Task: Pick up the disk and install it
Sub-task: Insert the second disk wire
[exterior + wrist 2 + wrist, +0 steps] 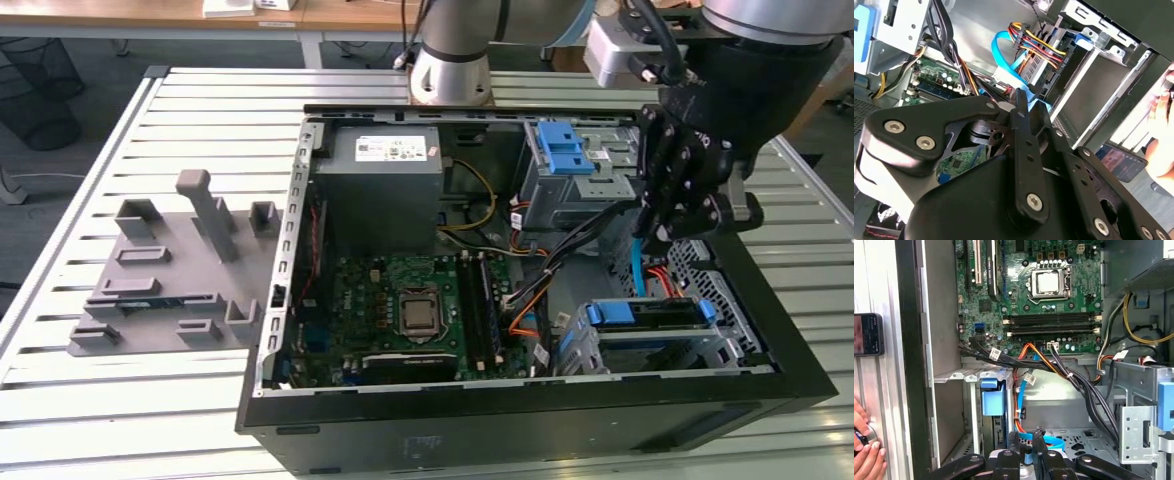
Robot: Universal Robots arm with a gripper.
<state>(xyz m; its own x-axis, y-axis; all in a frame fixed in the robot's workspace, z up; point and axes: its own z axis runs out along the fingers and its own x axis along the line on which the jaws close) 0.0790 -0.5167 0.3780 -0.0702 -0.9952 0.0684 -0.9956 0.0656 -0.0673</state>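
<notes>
1. Exterior view: shows the gripper (694, 228) hanging over the open computer case (400, 440), on the exterior view's right, above the drive cage (721, 345). Looks part open, with nothing between its tips. Places the disk (650, 315) low in that cage, recognisable by the blue carrier front, well below the gripper and apart from it.

2. Second wrist view: looks along the black linkage of the gripper (1019, 100) into the case, past the blue cable (1004, 60) and the bundle of coloured wires (1039, 42). Again reads as part open. Catches a person's hand (1161, 112) outside the case wall.

3. First wrist view: sets the gripper (1029, 460) near the blue cable (1020, 405), with the disk (993, 401) just beside, sitting in its slot with the blue handle facing out. Also takes in the motherboard (1044, 305) further off.

4. Judged from all this: seems late in the task, with the disk in the bay rather than in the grasp; cannot tell whether fully seated. Calls for care around the loose cables near the slot, and for a straight, gentle push on the blue handle if any seating remains.
</notes>
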